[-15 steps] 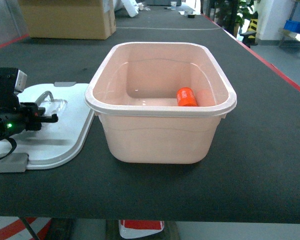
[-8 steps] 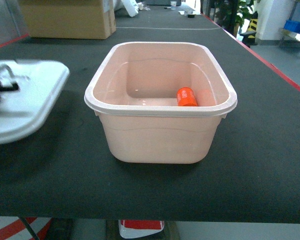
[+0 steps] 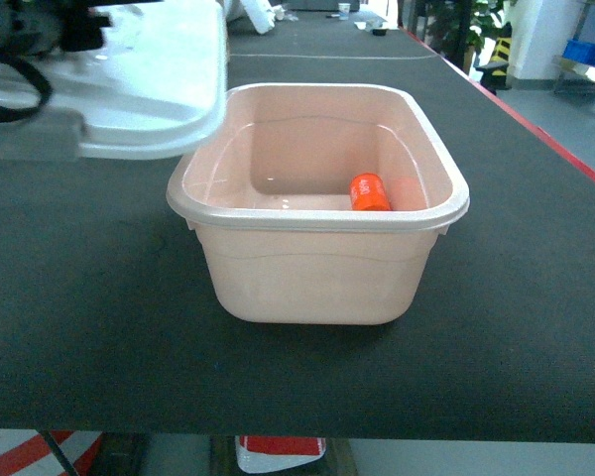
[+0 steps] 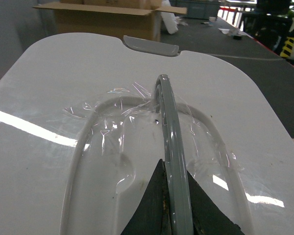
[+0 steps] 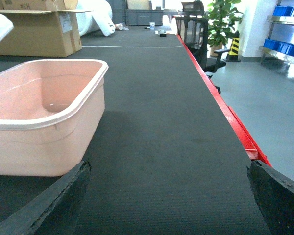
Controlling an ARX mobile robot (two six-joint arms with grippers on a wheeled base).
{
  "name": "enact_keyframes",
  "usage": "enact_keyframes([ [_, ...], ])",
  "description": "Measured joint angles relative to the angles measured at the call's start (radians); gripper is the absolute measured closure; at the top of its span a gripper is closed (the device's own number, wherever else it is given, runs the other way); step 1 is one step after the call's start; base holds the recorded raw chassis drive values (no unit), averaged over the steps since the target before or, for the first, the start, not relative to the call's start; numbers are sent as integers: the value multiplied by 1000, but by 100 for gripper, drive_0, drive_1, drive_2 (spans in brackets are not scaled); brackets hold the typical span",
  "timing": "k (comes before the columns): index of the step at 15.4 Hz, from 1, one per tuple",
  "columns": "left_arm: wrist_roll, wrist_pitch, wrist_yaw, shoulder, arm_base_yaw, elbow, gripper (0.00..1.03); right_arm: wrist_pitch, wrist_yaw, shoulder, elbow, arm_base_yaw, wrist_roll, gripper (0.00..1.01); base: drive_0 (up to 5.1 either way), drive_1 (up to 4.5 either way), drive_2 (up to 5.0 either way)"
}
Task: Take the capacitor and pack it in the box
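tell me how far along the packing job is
Done: the capacitor already lies inside the box. In hand: the left tool is shut on the lid's handle, holding the lid in the air near the box's left rim. Left: setting the lid on the box.

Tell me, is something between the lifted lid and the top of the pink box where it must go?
Nothing visible. The box is open, with only the capacitor inside. The lid, held by the left end effector, hangs by its handle.
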Motion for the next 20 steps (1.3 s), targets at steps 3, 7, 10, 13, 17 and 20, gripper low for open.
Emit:
enact_keyframes([
  [3,-6,-20,-60,38,-122,47,101,0,0,0,0,0,0,3,0,0,0],
  [7,-53,-52,-89,124,-239,122,101,0,0,0,0,0,0,3,0,0,0],
  [10,-82,-68,-93,168,-281,169,101,0,0,0,0,0,0,3,0,0,0],
  [13,-101,-70,-75,217,-305,211,101,0,0,0,0,0,0,3,0,0,0],
  [17,-117,-95,-68,265,-310,254,101,0,0,0,0,0,0,3,0,0,0],
  [20,-130,-142,-88,293,-318,293,101,0,0,0,0,0,0,3,0,0,0],
])
